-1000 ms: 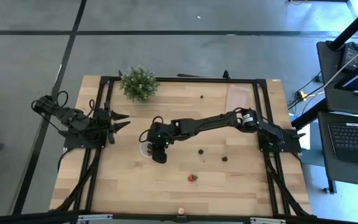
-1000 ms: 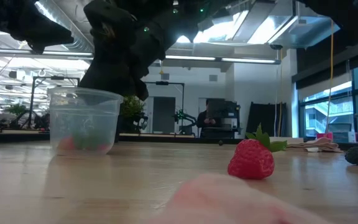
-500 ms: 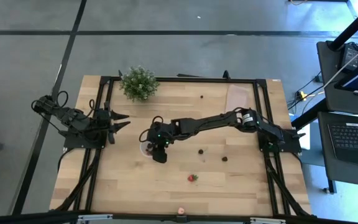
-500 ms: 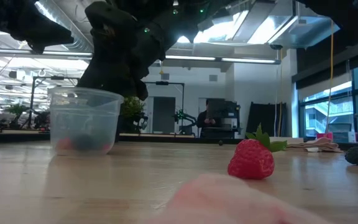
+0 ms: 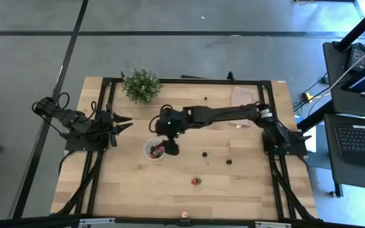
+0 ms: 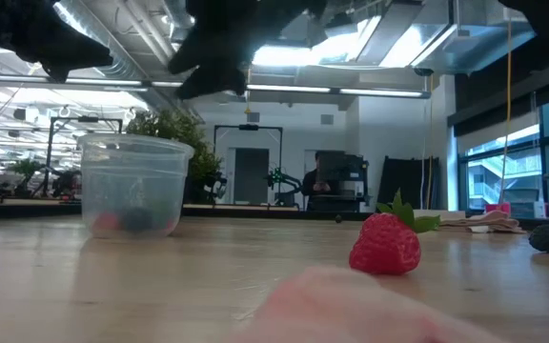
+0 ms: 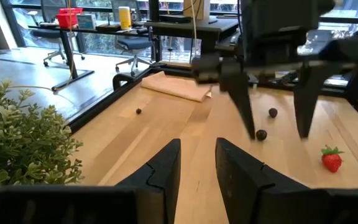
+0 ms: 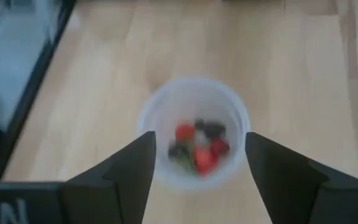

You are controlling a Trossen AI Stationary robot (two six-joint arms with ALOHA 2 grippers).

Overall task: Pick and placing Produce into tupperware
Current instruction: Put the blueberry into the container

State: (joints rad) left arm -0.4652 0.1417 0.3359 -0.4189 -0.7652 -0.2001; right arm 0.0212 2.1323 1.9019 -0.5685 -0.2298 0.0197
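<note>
The tupperware is a small translucent cup standing upright on the wooden table, left of centre. Several pieces of produce, red and dark, lie in its bottom. My right gripper hangs open and empty above the cup, slightly to its right in the high view. Loose produce lies on the table: a strawberry and two dark berries. My left gripper waits at the table's left edge, its fingers slightly apart with nothing between them.
A bushy potted plant stands at the far left. A beige sheet lies at the far right, and one dark berry sits between them. A pinkish piece lies at the near edge. A black frame rims the table.
My right gripper has risen from the cup's mouth and drawn a little toward the table's far right. The cup now shows uncovered in the high view, with the produce at rest in its bottom.
</note>
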